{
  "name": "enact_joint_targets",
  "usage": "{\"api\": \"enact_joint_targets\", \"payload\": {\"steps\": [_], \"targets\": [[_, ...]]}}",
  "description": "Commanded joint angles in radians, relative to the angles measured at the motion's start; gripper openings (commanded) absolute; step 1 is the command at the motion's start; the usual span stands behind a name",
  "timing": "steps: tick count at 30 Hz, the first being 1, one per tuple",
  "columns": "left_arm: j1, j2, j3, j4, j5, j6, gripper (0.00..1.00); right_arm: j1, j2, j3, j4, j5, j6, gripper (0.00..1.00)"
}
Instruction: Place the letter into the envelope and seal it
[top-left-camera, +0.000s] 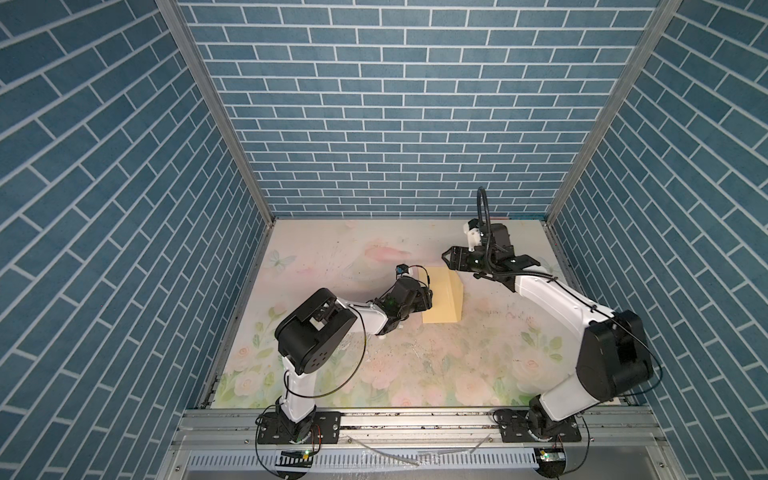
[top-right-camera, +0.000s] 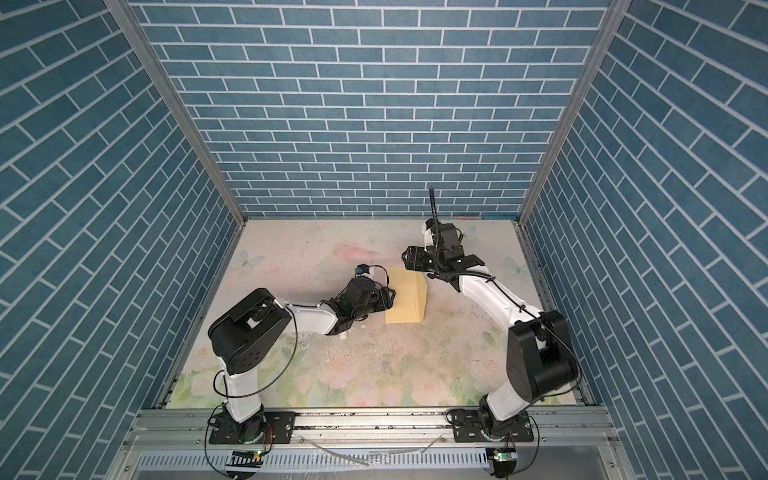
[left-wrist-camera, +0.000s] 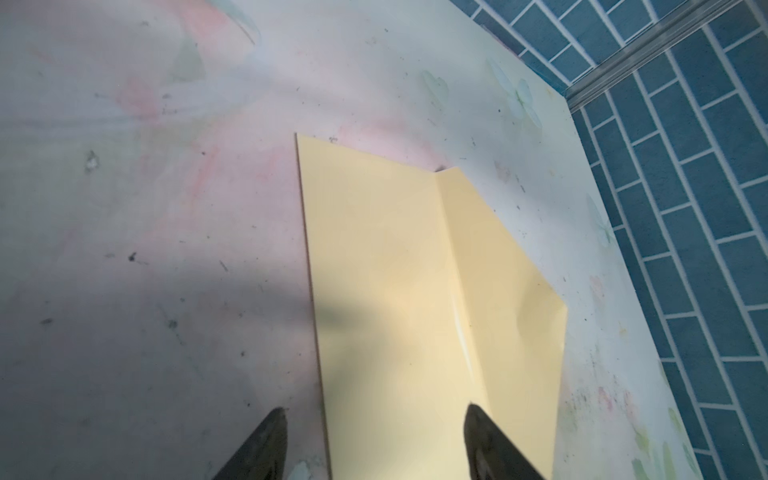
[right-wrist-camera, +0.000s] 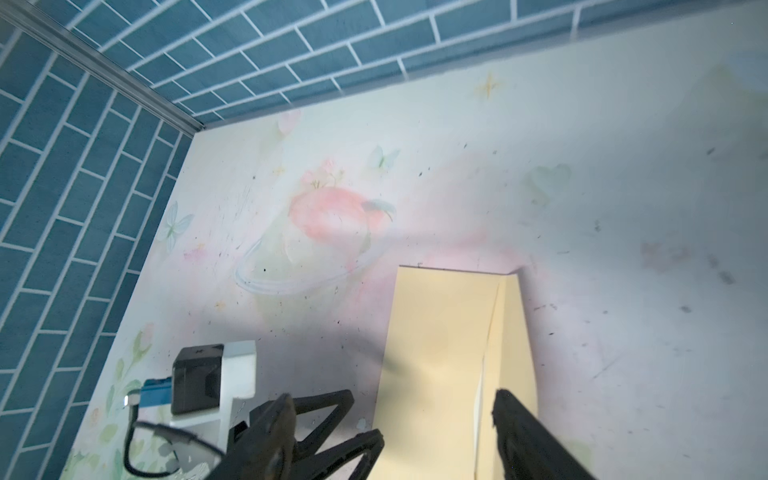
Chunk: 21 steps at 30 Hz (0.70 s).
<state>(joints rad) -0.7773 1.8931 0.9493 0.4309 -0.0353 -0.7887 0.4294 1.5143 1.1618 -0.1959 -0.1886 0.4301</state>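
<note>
The plain yellow envelope (top-left-camera: 440, 299) (top-right-camera: 407, 299) lies lengthwise on the floral table, near the middle. Its flap (left-wrist-camera: 498, 270) (right-wrist-camera: 511, 332) runs along the right long edge and stands partly raised. Only a thin white sliver of the letter is in view. My left gripper (top-left-camera: 428, 297) (top-right-camera: 388, 299) (left-wrist-camera: 376, 409) is open and low at the envelope's left edge, one finger over the table and one over the paper. My right gripper (top-left-camera: 490, 268) (top-right-camera: 442, 264) (right-wrist-camera: 386, 405) hangs open above the envelope, holding nothing. In the right wrist view, one of its fingertips (right-wrist-camera: 505, 401) lies over the flap.
The floral table mat (top-left-camera: 374, 357) is scuffed and speckled. Blue brick walls (top-left-camera: 395, 166) close off the back and both sides. The aluminium rail (top-left-camera: 415, 419) with both arm bases runs along the front edge. The left arm's fingers (right-wrist-camera: 332, 424) show in the right wrist view.
</note>
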Motion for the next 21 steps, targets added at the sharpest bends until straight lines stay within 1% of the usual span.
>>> {"api": "enact_joint_targets", "payload": {"steps": [1, 2, 4, 9, 12, 15, 21], "targets": [[-0.017, -0.071, 0.063, -0.148, -0.037, 0.108, 0.73, -0.017, -0.078, -0.086, -0.023, 0.114, -0.086, 0.82], [-0.028, -0.082, 0.083, -0.181, -0.053, 0.132, 0.74, -0.024, -0.103, -0.101, -0.021, 0.131, -0.095, 0.85], [-0.053, -0.095, 0.125, -0.238, -0.082, 0.180, 0.76, -0.038, -0.135, -0.122, -0.024, 0.139, -0.112, 0.88], [-0.114, -0.077, 0.253, -0.364, -0.129, 0.269, 0.81, -0.090, -0.186, -0.174, -0.036, 0.169, -0.119, 0.99], [-0.144, -0.045, 0.339, -0.439, -0.158, 0.313, 0.86, -0.121, -0.202, -0.204, -0.038, 0.171, -0.116, 0.99], [-0.160, -0.004, 0.419, -0.499, -0.170, 0.325, 0.93, -0.138, -0.216, -0.229, -0.033, 0.186, -0.116, 0.99], [-0.178, 0.105, 0.600, -0.632, -0.188, 0.312, 0.95, -0.162, -0.224, -0.253, -0.053, 0.220, -0.124, 0.99]]}}
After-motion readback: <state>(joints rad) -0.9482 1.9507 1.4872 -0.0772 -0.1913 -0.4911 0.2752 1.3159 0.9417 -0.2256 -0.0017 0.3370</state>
